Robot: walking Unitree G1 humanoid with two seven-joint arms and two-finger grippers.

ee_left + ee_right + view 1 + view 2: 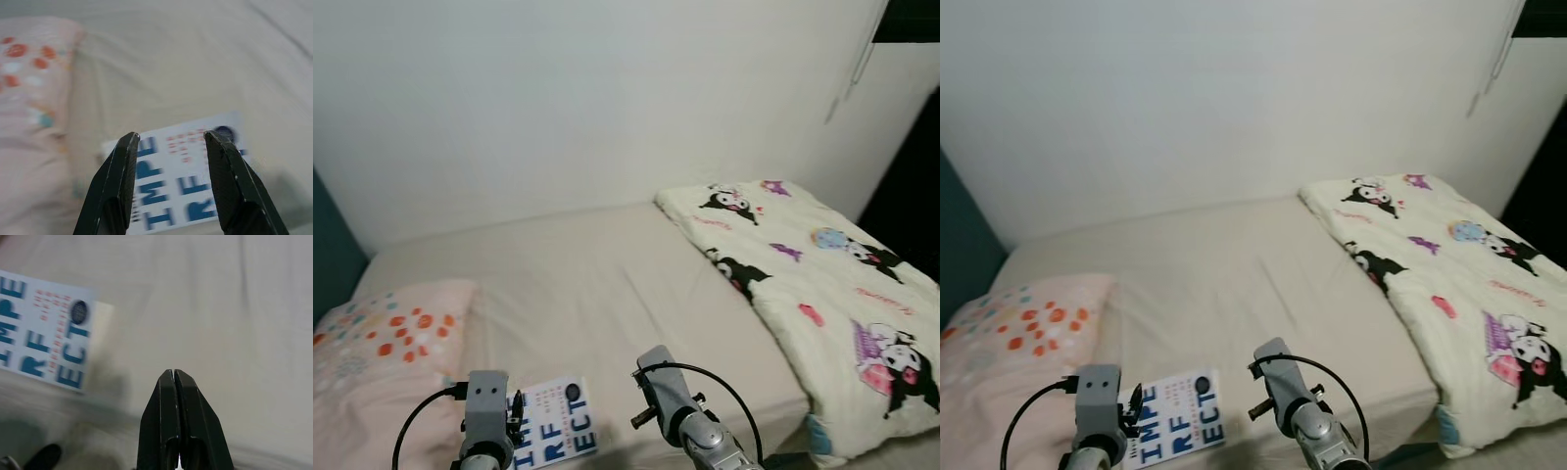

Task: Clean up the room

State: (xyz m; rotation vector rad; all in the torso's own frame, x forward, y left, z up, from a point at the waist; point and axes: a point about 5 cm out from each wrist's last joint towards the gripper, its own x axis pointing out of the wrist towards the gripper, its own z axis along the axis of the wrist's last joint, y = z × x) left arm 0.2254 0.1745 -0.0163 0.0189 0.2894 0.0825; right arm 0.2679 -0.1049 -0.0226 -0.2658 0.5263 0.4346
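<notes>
I stand at the near edge of a bed [587, 284] covered with a plain cream sheet, looking down across it toward a white wall [558, 108]. A white book [556, 423] with large blue letters on its cover lies flat on the sheet close to the near edge, just beside a pink pillow [386, 338] dotted with orange and pale spots at my left. A cream blanket [822, 294] printed with cartoon characters covers the right part of the bed, well apart from the book. My left gripper [168, 188] hangs above the book with its two black fingers spread apart, holding nothing; through the gap between them I see the blue lettering. My right gripper [177, 421] hovers over bare sheet to the right of the book, its fingers pressed together and empty. I judge that the step in hand is collecting the book as part of tidying the room. The next move seems to call for lowering my left gripper and getting a finger under the book's edge, since it lies flat on soft fabric.
</notes>
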